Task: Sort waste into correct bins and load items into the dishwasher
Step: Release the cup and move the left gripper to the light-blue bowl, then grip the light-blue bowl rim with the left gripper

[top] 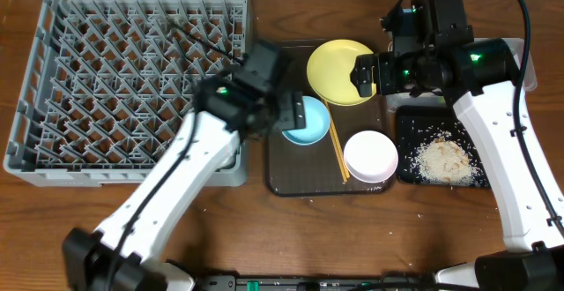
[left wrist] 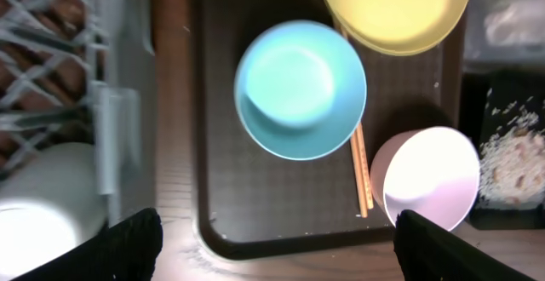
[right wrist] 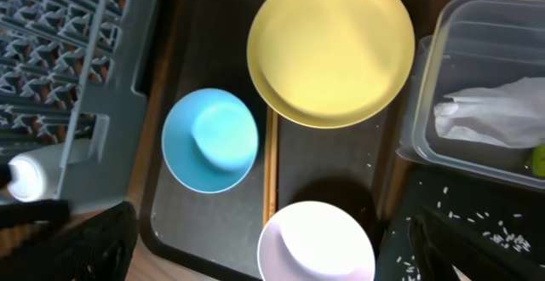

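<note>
The yellow plate (top: 340,70), light blue bowl (top: 308,121), white bowl (top: 370,156) and wooden chopsticks (top: 337,150) lie on the dark brown tray (top: 291,172). My left gripper (top: 286,110) is open and empty at the blue bowl's (left wrist: 300,89) left edge; its fingers (left wrist: 277,251) spread wide high above the tray. My right gripper (top: 364,75) is open and empty above the plate's (right wrist: 330,47) right side. A white cup (left wrist: 38,221) lies in the grey dish rack (top: 123,79). The napkin (right wrist: 485,119) is in the clear tub (right wrist: 443,68). Rice (top: 445,160) lies in the black tray (top: 407,123).
The rack's right wall (left wrist: 119,119) runs close beside the brown tray (left wrist: 221,187). A bit of green wrapper (right wrist: 538,157) shows in the tub. A few rice grains lie on the wooden table (top: 308,229) in front. The tub is mostly hidden under the right arm in the overhead view.
</note>
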### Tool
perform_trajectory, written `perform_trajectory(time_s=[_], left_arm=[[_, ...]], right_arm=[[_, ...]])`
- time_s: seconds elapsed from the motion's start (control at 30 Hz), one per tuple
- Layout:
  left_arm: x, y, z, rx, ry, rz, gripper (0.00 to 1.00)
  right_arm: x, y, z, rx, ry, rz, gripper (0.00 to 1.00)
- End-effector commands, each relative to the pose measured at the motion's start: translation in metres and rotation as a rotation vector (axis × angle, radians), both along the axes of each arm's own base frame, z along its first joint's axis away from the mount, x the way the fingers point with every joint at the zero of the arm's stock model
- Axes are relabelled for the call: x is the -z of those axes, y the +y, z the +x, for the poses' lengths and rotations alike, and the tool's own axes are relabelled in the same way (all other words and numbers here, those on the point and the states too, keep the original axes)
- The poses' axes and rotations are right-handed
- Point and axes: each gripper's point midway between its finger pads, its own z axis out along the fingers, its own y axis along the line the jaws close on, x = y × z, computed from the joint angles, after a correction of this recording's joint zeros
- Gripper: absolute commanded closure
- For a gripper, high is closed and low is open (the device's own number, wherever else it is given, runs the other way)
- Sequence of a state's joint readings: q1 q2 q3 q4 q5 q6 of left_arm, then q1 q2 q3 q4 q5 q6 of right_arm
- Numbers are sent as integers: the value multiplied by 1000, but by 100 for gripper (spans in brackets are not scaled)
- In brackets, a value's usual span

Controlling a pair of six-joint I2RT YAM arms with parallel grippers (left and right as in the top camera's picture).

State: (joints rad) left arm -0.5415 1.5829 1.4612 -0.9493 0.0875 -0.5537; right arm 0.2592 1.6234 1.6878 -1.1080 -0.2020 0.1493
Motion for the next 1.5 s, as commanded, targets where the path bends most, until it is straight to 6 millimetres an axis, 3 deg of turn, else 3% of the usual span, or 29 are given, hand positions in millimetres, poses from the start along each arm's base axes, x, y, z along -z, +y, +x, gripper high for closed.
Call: perform_trajectory(time_s=[0.0, 0.23, 0.47, 0.8, 1.07, 1.33, 1.47], left_arm=[[12, -8, 5, -28, 29, -5, 14], [44, -24, 28, -30, 38, -2, 18], [74, -31, 33, 1, 75, 34, 18], [95, -21, 44, 64, 47, 148, 19], [117, -28, 56, 93, 39, 156, 28], [140, -26, 56, 93, 78, 179, 29], [147, -25, 55, 94, 94, 188, 38]], right_arm=[[-4, -7, 4, 31, -12, -21, 1], [-4, -7, 4, 31, -11, -21, 1], [-3, -7, 3, 31, -7, -22, 1], [-3, -7, 3, 30, -8, -23, 1], [-3, -7, 3, 29, -6, -23, 1], [-3, -7, 3, 29, -6, -24, 1], [-2, -7, 2, 29, -3, -25, 1]])
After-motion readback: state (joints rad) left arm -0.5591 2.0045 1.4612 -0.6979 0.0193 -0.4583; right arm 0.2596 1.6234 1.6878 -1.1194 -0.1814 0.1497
